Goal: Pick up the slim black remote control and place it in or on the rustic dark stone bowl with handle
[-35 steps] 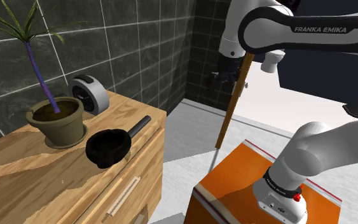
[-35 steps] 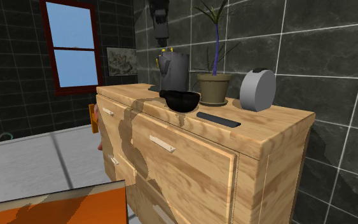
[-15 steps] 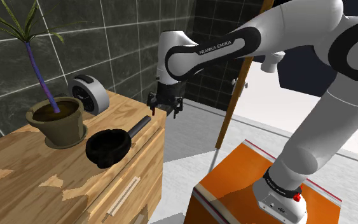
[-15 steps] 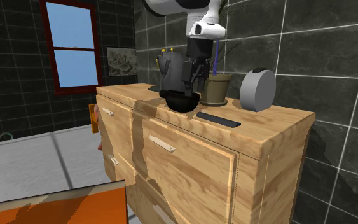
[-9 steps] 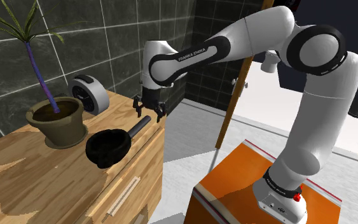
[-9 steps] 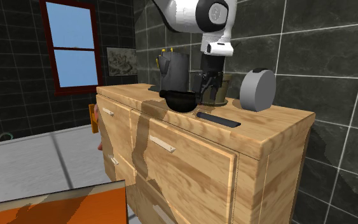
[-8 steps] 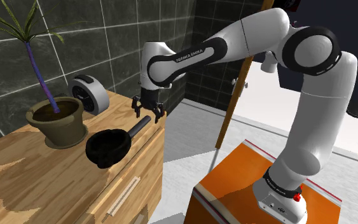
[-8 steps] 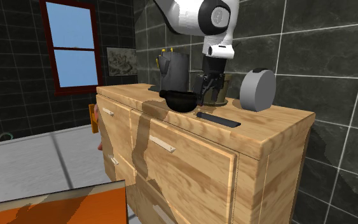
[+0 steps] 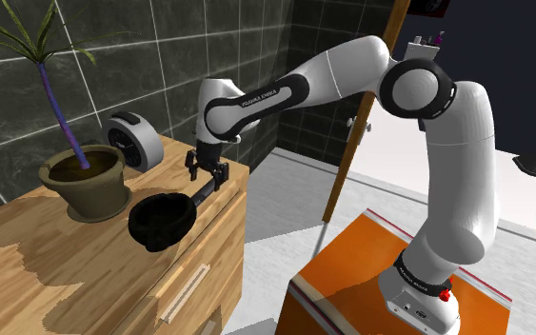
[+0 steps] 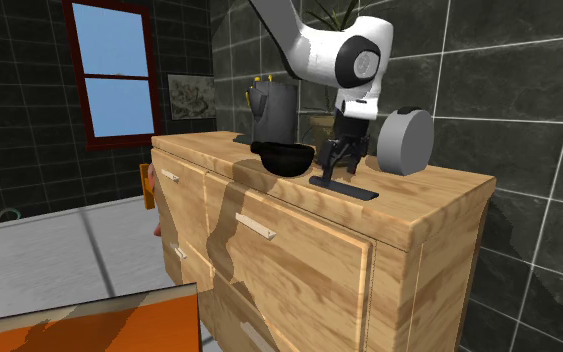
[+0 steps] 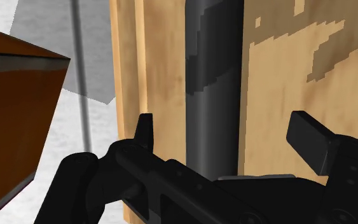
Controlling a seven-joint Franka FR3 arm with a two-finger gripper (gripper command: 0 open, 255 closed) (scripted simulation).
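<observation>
A slim black remote [image 9: 206, 194] [image 10: 345, 187] lies flat on the wooden dresser top [image 9: 56, 276], near its end edge. My gripper [image 9: 208, 171] [image 10: 333, 161] points down just above it, open. In the wrist view, the remote [image 11: 212, 76] runs lengthways between the two fingertips [image 11: 146, 129], which stand apart on either side without touching it. The dark stone bowl [image 9: 161, 221] [image 10: 285, 158] sits on the dresser just past one end of the remote, holding nothing.
A potted plant [image 9: 86, 180] and a round grey clock-like object [image 9: 130, 139] stand behind the bowl near the tiled wall. A dark utensil holder [image 10: 273, 112] stands further along the dresser. A wooden door stands open beyond the orange stand [image 9: 361, 266].
The arm has swung from the shoulder view's right over to the dresser and come down over the remote. The fingers have stayed open; the remote and bowl have not moved.
</observation>
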